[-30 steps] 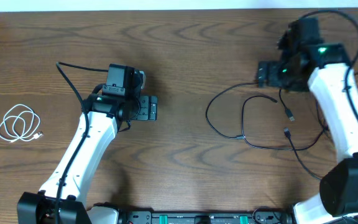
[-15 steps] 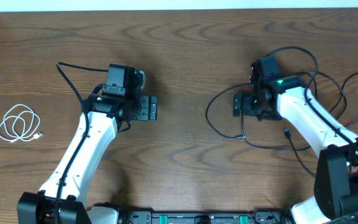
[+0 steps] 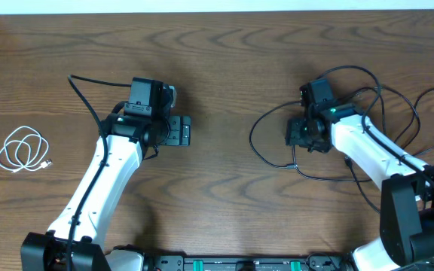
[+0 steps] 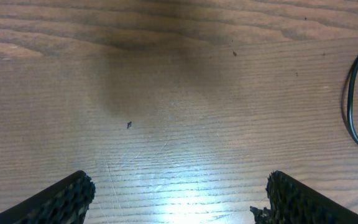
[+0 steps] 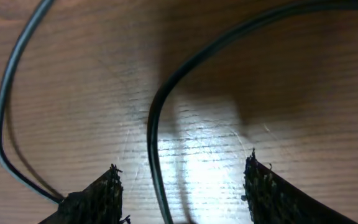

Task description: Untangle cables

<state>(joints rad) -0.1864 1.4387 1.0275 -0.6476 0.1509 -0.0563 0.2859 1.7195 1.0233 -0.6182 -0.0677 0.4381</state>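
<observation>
**Bench**: brown wood grain; it carries everything we list below.

**White cable**: coiled in loose loops near the left edge of the bench. It lies well apart from both arms and from the other cords.

**Black cables**: thin strands that loop and cross on the right half of the bench, under and around the right arm. We cannot tell how many there are.

**Left end effector**: near the middle of the bench, fingers spread wide with nothing between them. In its wrist view we see bare wood below, and one of the black cables arcs past at the right edge.

**Right end effector**: low over the black cables, fingers parted. One strand runs through the gap between them, and as far as we can see neither finger touches it. A second strand curves past on the left.
</observation>
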